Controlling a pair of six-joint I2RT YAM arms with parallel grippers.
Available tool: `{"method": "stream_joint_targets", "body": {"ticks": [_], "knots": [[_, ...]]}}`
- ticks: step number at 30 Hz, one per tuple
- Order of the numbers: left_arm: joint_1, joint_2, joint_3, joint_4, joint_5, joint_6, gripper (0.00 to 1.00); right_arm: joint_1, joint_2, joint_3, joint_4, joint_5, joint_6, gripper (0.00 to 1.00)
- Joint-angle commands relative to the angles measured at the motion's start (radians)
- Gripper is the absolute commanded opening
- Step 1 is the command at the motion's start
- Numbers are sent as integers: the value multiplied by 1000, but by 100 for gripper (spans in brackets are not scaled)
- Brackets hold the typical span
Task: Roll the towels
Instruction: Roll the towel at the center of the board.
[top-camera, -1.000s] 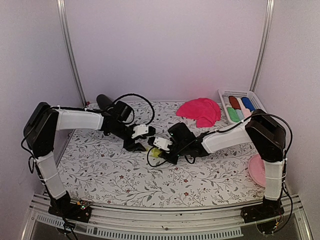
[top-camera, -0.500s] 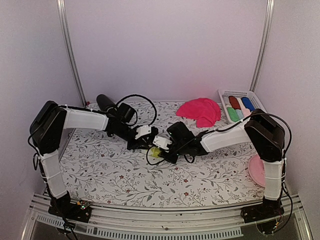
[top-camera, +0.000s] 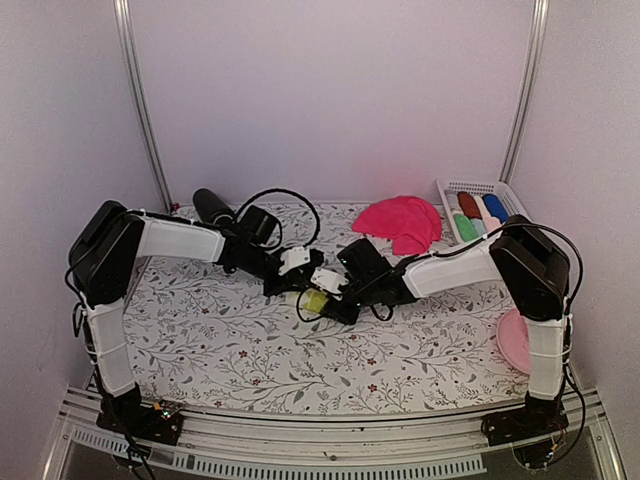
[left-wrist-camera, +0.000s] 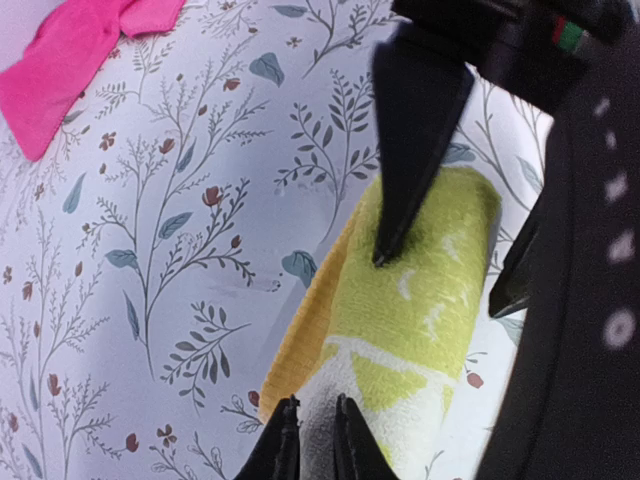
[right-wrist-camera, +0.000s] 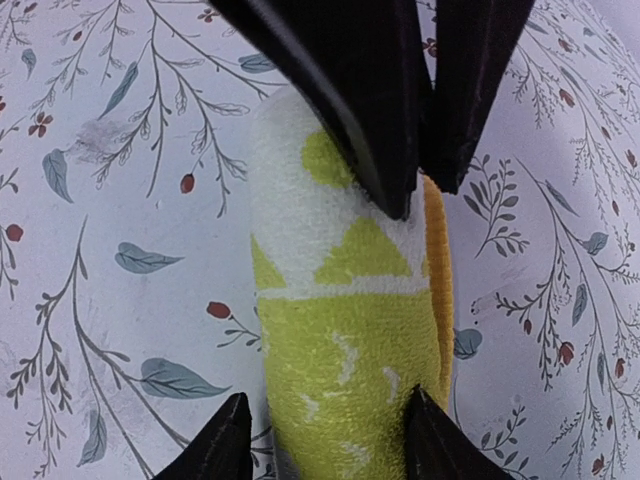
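The left gripper (left-wrist-camera: 312, 445) has closed in on the right gripper (right-wrist-camera: 325, 440), mid-table and away from every edge. The right is opening around the yellow-green towel roll (right-wrist-camera: 340, 330). The left seems pinched on its white end, so this roll looks nearly finished.

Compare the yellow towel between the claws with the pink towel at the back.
The yellow towel is rolled into a short tube; the pink towel lies loose and crumpled. The yellow towel has white and lime patches; the pink towel is plain. The left claw seems to pinch the yellow towel and the right claw is open around it; nothing touches the pink towel. Both are soft cloth on the table.
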Motion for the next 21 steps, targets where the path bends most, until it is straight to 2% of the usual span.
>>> {"method": "stream_joint_targets", "body": {"ticks": [1,4,9,12,15,21], "knots": [[-23,68,-40,-32,-137,-2,13,-23,-28,-8,-112,-92,49,56],[-26,73,-40,-28,-151,-1,14,-38,-75,-21,-126,-134,89,66],[-41,60,-73,8,-187,5,14,-57,-110,-23,-133,-231,121,67],[-49,43,-97,20,-191,4,16,-57,-88,-14,-119,-222,124,57],[-51,30,-106,22,-191,-4,18,-53,-53,3,-120,-215,114,44],[-42,-44,-107,34,-195,-28,22,-23,-16,2,-120,-163,89,28]]}}
